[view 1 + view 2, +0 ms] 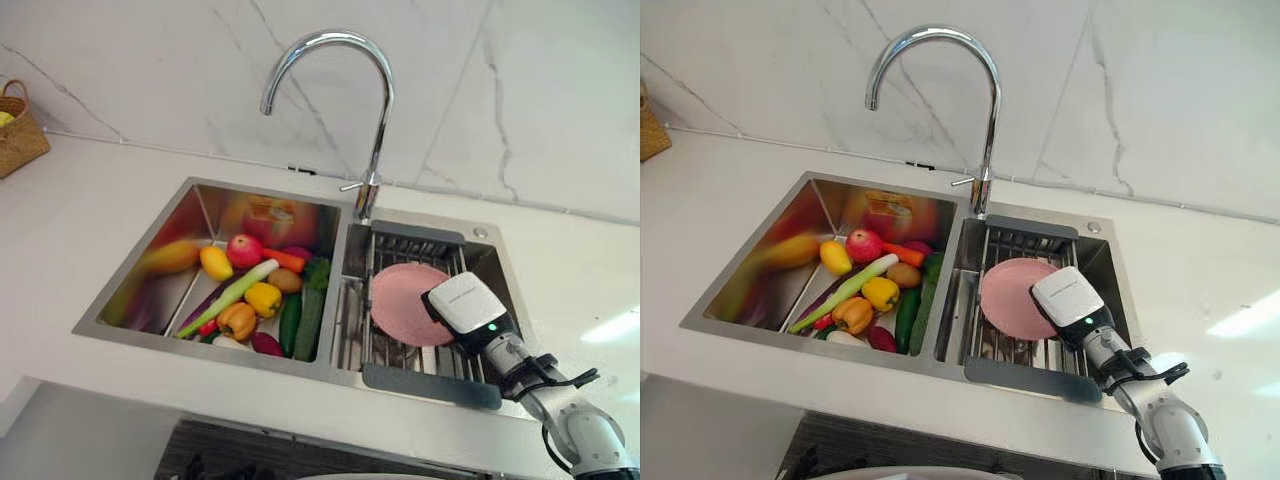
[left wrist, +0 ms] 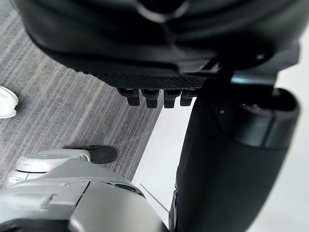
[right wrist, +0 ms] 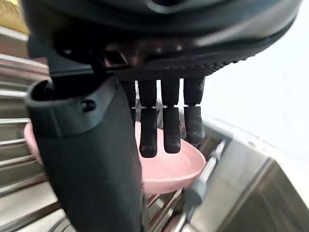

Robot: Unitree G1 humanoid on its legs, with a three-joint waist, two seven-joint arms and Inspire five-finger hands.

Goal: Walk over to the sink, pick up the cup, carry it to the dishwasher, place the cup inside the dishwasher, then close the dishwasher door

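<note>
A pink plate lies tipped on the wire rack in the right basin of the sink. My right hand hovers at the plate's right edge, seen from behind. In the right wrist view its fingers hang nearly straight over the plate, just inside the rim. The thumb stands apart on the near side, and the hand is closing on the plate. My left hand hangs low beside me over grey floor, fingers relaxed and empty.
The left basin holds several vegetables and fruits. A tall curved faucet rises behind the divider. A grey mat hangs on the rack's front edge. A woven basket sits on the white counter at far left.
</note>
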